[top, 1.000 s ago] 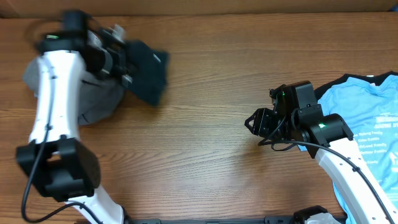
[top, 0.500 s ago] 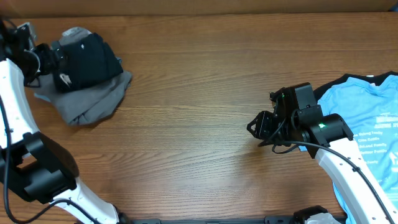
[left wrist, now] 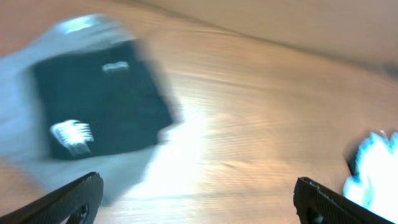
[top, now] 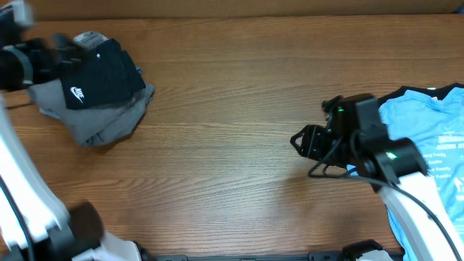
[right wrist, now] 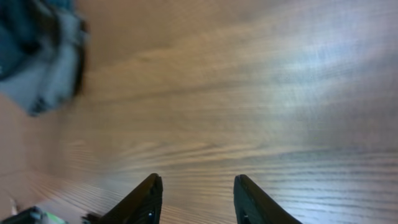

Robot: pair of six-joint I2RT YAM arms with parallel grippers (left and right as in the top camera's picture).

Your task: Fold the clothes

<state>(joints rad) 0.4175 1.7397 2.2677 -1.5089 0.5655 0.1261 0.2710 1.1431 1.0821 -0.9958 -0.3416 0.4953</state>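
The folded black T-shirt (top: 101, 72) with its white swoosh lies on top of a crumpled grey garment (top: 101, 119) at the far left of the table. My left gripper (top: 43, 61) is blurred just left of that pile. In the left wrist view the black T-shirt (left wrist: 99, 106) lies ahead on the grey garment (left wrist: 25, 68), and the left gripper (left wrist: 196, 183) is wide open and empty. A light-blue printed T-shirt (top: 428, 138) lies spread at the right under my right arm. The right gripper (top: 299, 141) hovers over bare wood; its jaws (right wrist: 198, 179) stand partly open, holding nothing.
The wooden table (top: 232, 109) stretches bare between the two piles. A blurred dark and grey heap (right wrist: 43, 56) shows at the top left of the right wrist view. The table's back edge runs along the top of the overhead view.
My left gripper opened and let go of the black T-shirt, which now rests on the grey garment; the left arm pulled back to the left. The right arm shifted slightly right.
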